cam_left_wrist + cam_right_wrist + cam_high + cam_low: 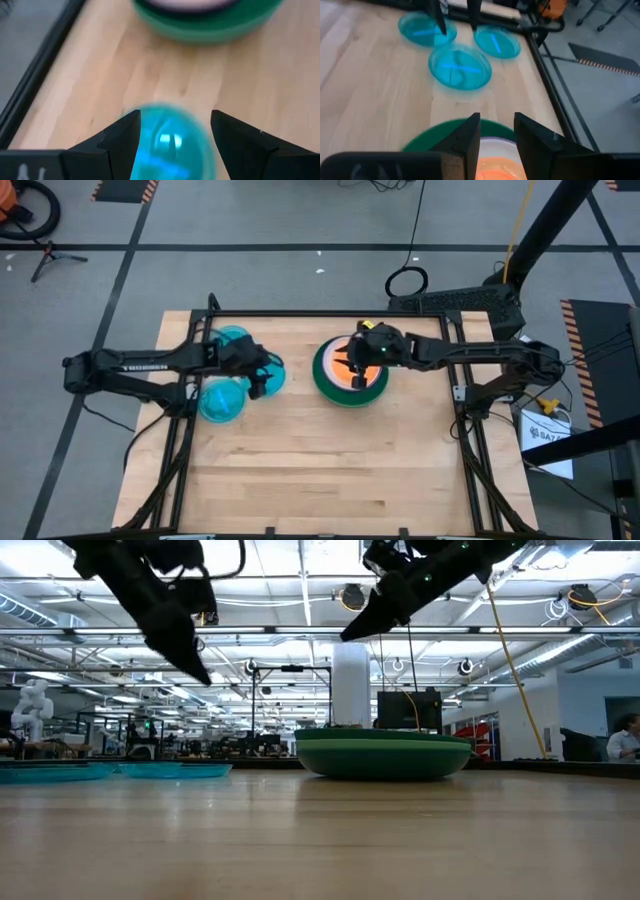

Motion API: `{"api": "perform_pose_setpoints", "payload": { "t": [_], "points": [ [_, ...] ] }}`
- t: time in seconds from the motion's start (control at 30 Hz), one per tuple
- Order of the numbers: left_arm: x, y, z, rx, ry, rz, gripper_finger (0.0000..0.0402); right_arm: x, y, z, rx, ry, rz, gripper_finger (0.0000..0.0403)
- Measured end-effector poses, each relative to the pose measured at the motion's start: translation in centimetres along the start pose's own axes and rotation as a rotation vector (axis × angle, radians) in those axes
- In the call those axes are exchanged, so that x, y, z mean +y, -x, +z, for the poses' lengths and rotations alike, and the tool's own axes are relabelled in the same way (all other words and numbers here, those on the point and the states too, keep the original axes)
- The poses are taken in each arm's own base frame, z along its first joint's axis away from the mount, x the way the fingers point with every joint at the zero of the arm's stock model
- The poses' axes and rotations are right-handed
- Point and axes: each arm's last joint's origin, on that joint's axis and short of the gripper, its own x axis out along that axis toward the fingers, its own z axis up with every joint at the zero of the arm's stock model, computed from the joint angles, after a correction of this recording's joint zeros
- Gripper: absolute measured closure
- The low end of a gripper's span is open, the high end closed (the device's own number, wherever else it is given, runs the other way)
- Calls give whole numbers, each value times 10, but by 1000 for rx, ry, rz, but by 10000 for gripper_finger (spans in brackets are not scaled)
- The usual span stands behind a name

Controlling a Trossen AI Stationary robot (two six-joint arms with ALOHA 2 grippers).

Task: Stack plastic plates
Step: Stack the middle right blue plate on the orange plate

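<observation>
Holding the left gripper out over the left part of the bare wooden table, raised clear of the surface in the low view. Keeping its two dark fingers spread wide apart, gripping nothing. Framing one small round translucent blue plastic plate between those fingers in the left wrist view, the plate lying flat on the wood below them, untouched.

Showing two more small translucent blue plates just beside that one: one nearer the table's far edge, one nearer the front, all three lying flat and close together in a cluster. Showing a bright streak of reflected light across each dish in the right wrist view.

Leaving bare wood between the blue cluster and the stack to its right.

Resting at the middle-right of the table, a large round dark green plastic plate carrying the stack, with a pale medium plate nested in it and a small translucent orange plate lying on top.

Hanging the right gripper directly over that orange plate, well above the stack in the low view. Holding its fingers a little apart, with a narrow gap between them and nothing pinched in it; the orange plate showing through the gap, below the tips and apart from them.
</observation>
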Motion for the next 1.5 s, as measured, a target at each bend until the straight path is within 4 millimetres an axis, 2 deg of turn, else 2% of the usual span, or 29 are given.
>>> {"api": "perform_pose_setpoints", "payload": {
  "t": [0.2, 0.43, 0.73, 0.9, 1.27, 1.5],
  "points": [
    [32, -28, -7, 122, -32, -12, 156, 0, 21, -13, -14, -36, -16, 289],
    [66, -61, -24, 249, -33, -19, 156, -2, 45, -11, -91, -57, -39, 289],
    [104, -91, -43, 271, 13, -5, 156, -1, 47, -15, -89, -72, -38, 289],
    [110, -96, -47, 279, 28, -5, 156, 0, 47, -15, -89, -72, -37, 289],
    [109, -97, -48, 283, 31, -29, 157, -1, 47, -15, -86, -73, -37, 289],
    [109, -97, -49, 284, 34, -29, 202, -1, 47, -15, -86, -83, -37, 289]
  ]
}}
